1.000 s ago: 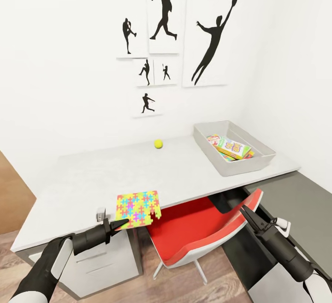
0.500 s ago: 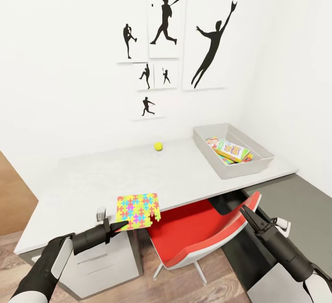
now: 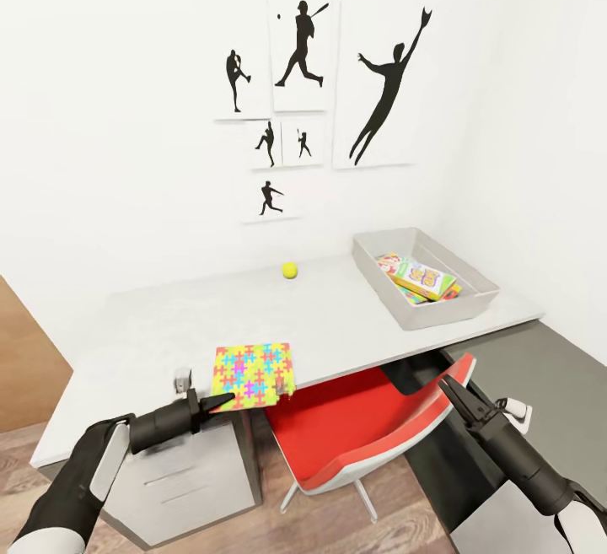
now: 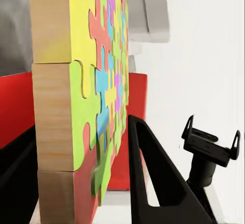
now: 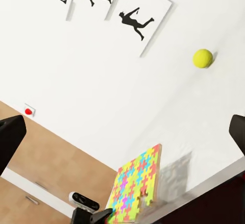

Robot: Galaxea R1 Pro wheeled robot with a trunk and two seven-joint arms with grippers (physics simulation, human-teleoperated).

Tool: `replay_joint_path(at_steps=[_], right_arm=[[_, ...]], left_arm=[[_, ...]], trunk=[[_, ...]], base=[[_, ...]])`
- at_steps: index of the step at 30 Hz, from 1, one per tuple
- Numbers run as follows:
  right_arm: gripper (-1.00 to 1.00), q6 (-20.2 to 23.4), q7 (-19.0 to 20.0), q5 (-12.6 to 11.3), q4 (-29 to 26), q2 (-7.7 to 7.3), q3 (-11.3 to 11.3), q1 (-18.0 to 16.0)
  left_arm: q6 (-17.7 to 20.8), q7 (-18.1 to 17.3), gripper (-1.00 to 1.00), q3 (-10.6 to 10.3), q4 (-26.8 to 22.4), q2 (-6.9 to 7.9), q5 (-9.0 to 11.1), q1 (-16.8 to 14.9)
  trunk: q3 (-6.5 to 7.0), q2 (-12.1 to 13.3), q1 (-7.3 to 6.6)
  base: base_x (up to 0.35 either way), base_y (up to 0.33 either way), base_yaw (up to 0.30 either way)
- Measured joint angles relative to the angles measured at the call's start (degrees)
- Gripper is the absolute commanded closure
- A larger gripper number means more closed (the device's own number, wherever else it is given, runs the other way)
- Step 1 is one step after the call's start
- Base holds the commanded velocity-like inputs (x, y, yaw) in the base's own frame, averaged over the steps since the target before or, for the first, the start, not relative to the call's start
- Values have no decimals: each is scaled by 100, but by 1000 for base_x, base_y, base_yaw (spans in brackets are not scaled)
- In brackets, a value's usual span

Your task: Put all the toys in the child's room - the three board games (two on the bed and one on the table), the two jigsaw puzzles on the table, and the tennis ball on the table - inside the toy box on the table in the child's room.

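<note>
My left gripper [image 3: 222, 402] is shut on the near edge of a mosaic jigsaw puzzle [image 3: 253, 373], held tilted just above the table's [image 3: 160, 326] front edge. In the left wrist view the puzzle [image 4: 76, 106] stands between the two black fingers [image 4: 153, 183]. The tennis ball [image 3: 290, 270] lies toward the back of the table, by the wall. The toy box [image 3: 421, 316] stands at the table's right end with printed board games [image 3: 424, 277] lying in it. My right gripper [image 3: 448, 385] hangs open and empty over the chair; its view shows the ball [image 5: 202, 58] and the puzzle [image 5: 135, 188].
A red chair [image 3: 362, 427] is tucked under the table between my arms. White drawers [image 3: 194, 470] sit below my left gripper. A lower dark-grey-topped cabinet [image 3: 548, 368] runs along the right wall. Black sports silhouettes [image 3: 384, 73] hang above the table.
The left gripper has raised the puzzle a little and drawn it slightly left. The view has shifted a bit. The right arm has held still.
</note>
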Motion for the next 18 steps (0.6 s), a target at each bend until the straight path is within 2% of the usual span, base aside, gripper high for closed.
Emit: replay_joint_path(at_steps=[2, 4, 6, 8, 10, 13, 14, 18], right_arm=[[-100, 2, 2, 0, 0, 0, -4, 0], [-100, 6, -42, 21, 0, 0, -3, -4], [-100, 32, -78, 38, -4, -2, -5, -12], [-100, 46, -96, 43, -7, -14, -7, -15], [-100, 62, -105, 42, -8, -47, -8, -17], [-100, 157, -139, 47, -9, -81, -10, -17], [-100, 236, -165, 57, -10, -89, -13, -22], [-100, 365, -344, 60, -9, -101, -16, -32]], left_arm=[[59, -157, 100, -6, -102, 8, -3, 0], [134, -314, 100, -35, -235, 76, -12, 0], [234, -426, 100, -193, -391, 180, -15, 0], [304, -595, 100, -475, -552, 365, -17, 0], [322, -804, 100, -616, -619, 505, -20, 0], [322, -1217, 100, -691, -658, 690, -29, -3], [317, -1401, 100, -703, -665, 801, -30, -7], [306, -1793, 100, -714, -671, 1086, -45, -8]], trunk=[[35, 79, -43], [71, 159, -87], [107, 239, -131], [143, 320, -175], [179, 400, -219], [233, 520, -285], [251, 560, -307], [323, 721, -395]], base=[[0, 0, 0], [0, 0, 0], [0, 0, 0], [0, 0, 0], [0, 0, 0], [0, 0, 0], [0, 0, 0], [0, 0, 0]])
